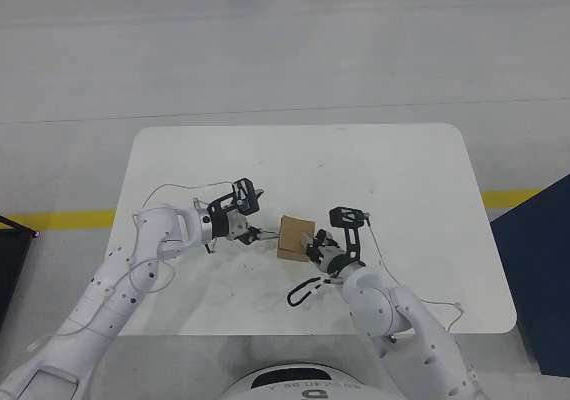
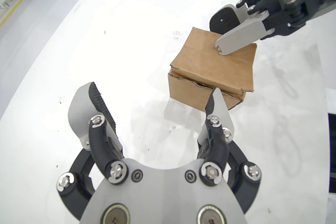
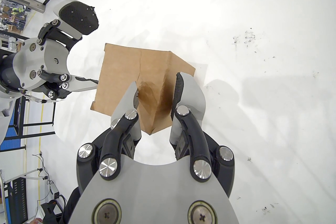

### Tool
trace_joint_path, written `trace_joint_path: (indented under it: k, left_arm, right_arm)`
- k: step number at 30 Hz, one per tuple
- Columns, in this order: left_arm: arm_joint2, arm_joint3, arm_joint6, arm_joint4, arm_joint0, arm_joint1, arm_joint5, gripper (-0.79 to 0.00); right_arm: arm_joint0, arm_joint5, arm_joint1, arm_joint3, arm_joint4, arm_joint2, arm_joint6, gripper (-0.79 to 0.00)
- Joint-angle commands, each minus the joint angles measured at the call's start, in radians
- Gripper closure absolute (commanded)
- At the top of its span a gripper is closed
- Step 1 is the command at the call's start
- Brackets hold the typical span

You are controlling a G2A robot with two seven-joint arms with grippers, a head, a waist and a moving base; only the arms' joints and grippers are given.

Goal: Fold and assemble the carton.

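carton [image 2: 210, 70] near left tool [image 2: 153, 88], touching right tool [image 3: 157, 80]

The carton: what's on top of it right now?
One metal finger of the right gripper lies on the carton's top panel near an edge; its padded finger sits past that edge. The closed top hides the inside.

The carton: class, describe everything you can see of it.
The carton is a brown cardboard box, folded into shape, standing on the white table. Its top flap is down, with a ragged edge and a narrow gap along one side. The right gripper straddles an upper edge, one finger on the top panel; the open left gripper is close beside it.
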Motion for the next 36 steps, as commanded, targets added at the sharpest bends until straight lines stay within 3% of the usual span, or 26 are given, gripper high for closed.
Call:
trace_joint_path:
  k: [1, 13, 26, 33, 35, 36]
  left_arm:
    - [-0.003, -0.004, -0.003, -0.001, 0.003, 0.001, 0.0, -0.785]
    - [-0.021, -0.062, 0.067, 0.006, 0.019, 0.001, 0.063, -0.785]
    - [0.053, -0.038, -0.067, 0.068, -0.027, -0.018, 0.099, -0.785]
    - [0.026, -0.071, 0.013, 0.059, -0.01, -0.012, 0.082, -0.785]
    - [0.008, -0.083, 0.038, 0.073, 0.001, -0.007, 0.08, -0.785]
    - [-0.002, -0.089, 0.052, 0.075, 0.008, -0.004, 0.078, -0.785]
  right_arm:
    - [0.001, 0.001, 0.0, 0.001, 0.0, -0.001, 0.001, -0.268]
    - [0.005, 0.009, -0.001, 0.0, -0.012, -0.006, 0.003, -0.274]
    - [-0.002, 0.0, 0.0, -0.01, -0.011, 0.001, 0.005, -0.274]
    - [-0.02, -0.015, 0.001, -0.041, 0.007, 0.019, -0.034, -0.363]
    - [-0.032, -0.02, 0.002, -0.06, 0.022, 0.032, -0.057, -0.332]
    - [-0.039, -0.019, 0.002, -0.07, 0.032, 0.04, -0.075, -0.28]
